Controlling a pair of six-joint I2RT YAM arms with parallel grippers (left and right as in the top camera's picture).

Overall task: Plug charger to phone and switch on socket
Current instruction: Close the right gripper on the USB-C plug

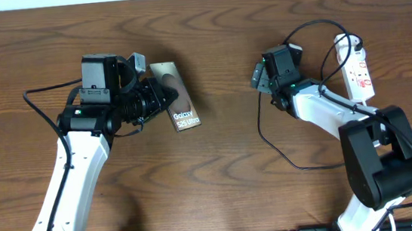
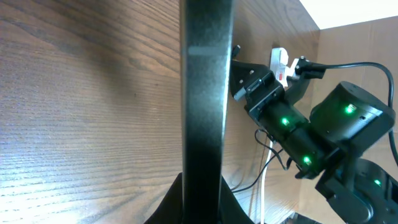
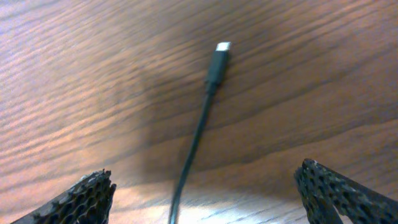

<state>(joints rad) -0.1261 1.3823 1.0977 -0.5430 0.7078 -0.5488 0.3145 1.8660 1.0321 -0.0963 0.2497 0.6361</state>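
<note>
From overhead, the left gripper [image 1: 165, 98] is clamped on one long edge of the phone [image 1: 180, 103], which has a brownish-gold face and white lettering. It partly covers the phone. The white socket [image 1: 357, 67] lies far right on the wooden table [image 1: 212, 24]. The thin cable of the charger [image 1: 260, 122] curves on the wood, and its tip is hidden under the right gripper [image 1: 263, 76].

In the left wrist view, the phone is only a dark upright slab.

In the right wrist view, the meshed fingers [image 3: 81, 199] are spread wide and cut off at the corners. The small metal plug tip lies flat between them, untouched.
</note>
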